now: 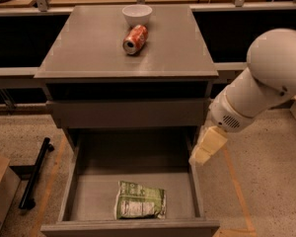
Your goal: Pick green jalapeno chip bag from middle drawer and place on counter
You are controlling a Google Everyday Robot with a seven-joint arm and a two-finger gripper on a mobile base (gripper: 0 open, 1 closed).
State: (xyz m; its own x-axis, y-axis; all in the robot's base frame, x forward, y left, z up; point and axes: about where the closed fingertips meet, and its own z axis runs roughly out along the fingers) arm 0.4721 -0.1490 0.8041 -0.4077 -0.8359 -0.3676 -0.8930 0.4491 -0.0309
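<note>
At the drawer's (pixel 78 181) six o'clock end lies the chip bag (pixel 139 200), likely light, crinkly and slippery; pinch an edge. The gripper (pixel 207 146) hovers at three o'clock; whether spread or closed, I cannot tell.

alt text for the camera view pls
A green jalapeno chip bag lies flat in the open middle drawer; the gripper hangs by the drawer's right wall. On the counter above sit a tipped soda can and a white bowl.

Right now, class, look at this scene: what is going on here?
The robot's gripper hangs outside the open middle drawer, beside its side wall, holding nothing. The green jalapeno chip bag lies on the drawer floor, near the front, untouched. On the counter sit a soda can on its side and a white bowl.
</note>
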